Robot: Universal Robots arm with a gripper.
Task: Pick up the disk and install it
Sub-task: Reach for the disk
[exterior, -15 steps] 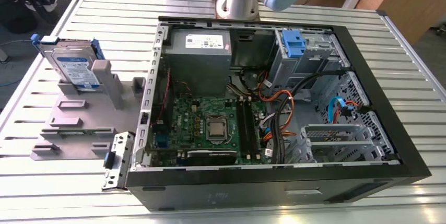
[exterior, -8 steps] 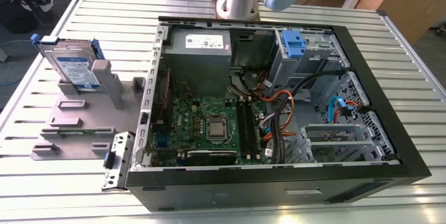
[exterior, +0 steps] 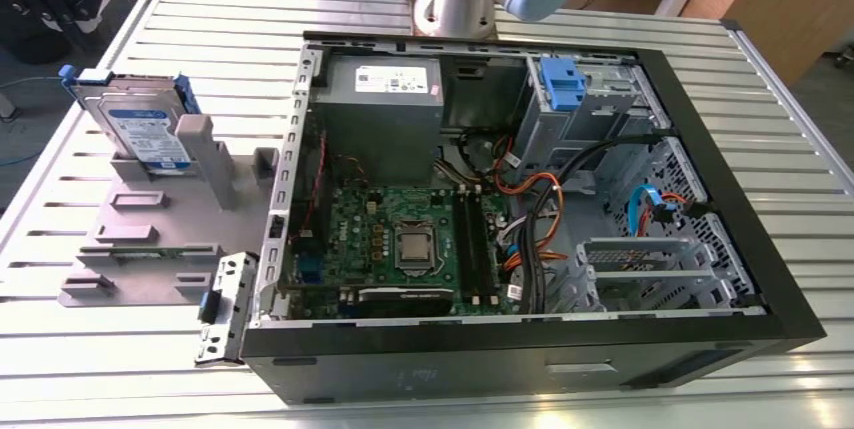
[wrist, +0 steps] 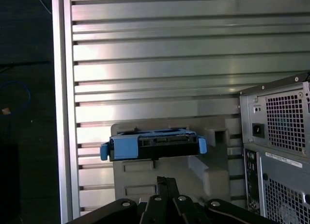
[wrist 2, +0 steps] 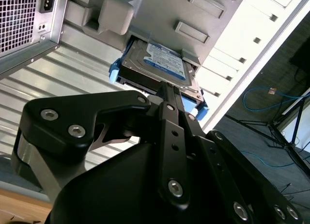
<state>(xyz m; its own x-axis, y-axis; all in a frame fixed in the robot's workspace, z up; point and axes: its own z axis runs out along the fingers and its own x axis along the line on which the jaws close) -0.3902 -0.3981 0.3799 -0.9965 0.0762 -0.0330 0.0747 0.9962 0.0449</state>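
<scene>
The black tool (wrist: 165, 181), clenched on nothing, hangs apart from the flat silver blue-railed disk (wrist: 154, 145), which stands on edge in the grey plastic stand (exterior: 134, 239) beside the open black computer case (exterior: 534, 364), so it is not yet picked up or installed.

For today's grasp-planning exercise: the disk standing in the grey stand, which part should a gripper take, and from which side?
Probably its free upper end, pinched across the two flat faces, coming from above. The disk stands on edge, tilted, in the grey stand, whose posts hem in its lower part.
</scene>
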